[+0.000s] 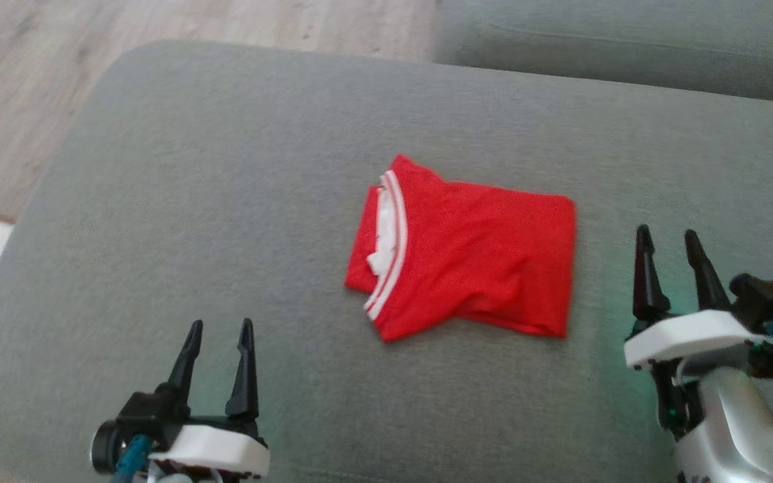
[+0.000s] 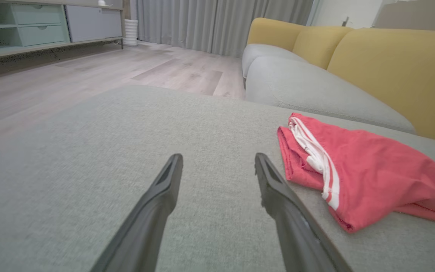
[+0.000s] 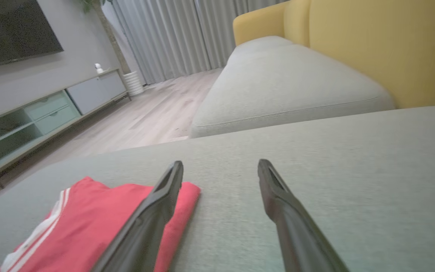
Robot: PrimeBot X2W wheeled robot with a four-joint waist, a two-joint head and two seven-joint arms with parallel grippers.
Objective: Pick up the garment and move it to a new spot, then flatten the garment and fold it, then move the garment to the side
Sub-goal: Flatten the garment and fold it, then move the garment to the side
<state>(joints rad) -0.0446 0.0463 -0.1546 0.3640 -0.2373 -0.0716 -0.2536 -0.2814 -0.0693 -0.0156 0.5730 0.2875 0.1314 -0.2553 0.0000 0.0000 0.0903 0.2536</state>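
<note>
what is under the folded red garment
The red garment lies on the grey cushion, which shows all around it. A white-striped edge shows at one end. The lower fabric layers and the cushion beneath are covered.

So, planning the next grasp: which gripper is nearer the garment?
Right. The right gripper sits open just off the right edge of the garment, not touching it. The left gripper, also open, is farther off, to the garment's left and closer to the robot.
</note>
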